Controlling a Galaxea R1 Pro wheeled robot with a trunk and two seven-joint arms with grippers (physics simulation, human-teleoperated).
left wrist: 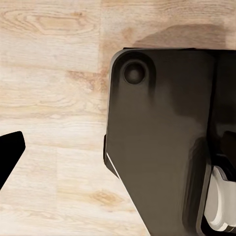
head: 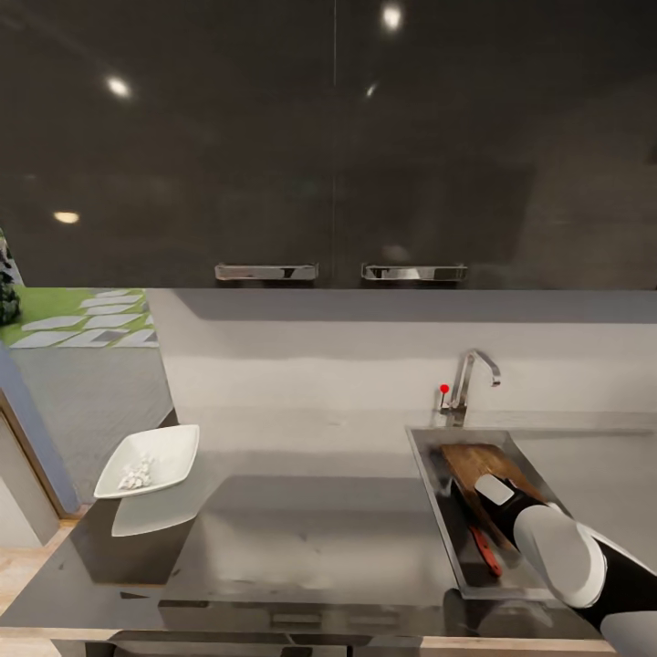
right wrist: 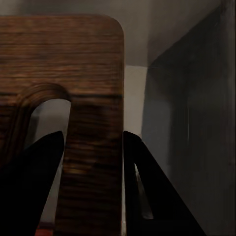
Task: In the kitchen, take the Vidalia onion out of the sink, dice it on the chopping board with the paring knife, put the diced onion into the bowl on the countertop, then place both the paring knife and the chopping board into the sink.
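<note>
Brown wooden chopping board [head: 479,465] in the sink [head: 429,474], gripped by my right claw [right wrist: 92,162]; arm hides its near end & paring knife [head: 486,550] partly. Left claw: empty.

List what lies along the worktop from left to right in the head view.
Bowl holding white diced bits → bare countertop → sink, with the tap behind it and the chopping board and knife inside → right arm.

Dark glossy upper cabinets [head: 328,137] with 2 chrome handles [head: 266,272] reflect ceiling spots above a pale grey backsplash [head: 365,356]. Light wood floor [left wrist: 49,98] lies below; grass with paving stones [head: 82,315] shows at left.
</note>
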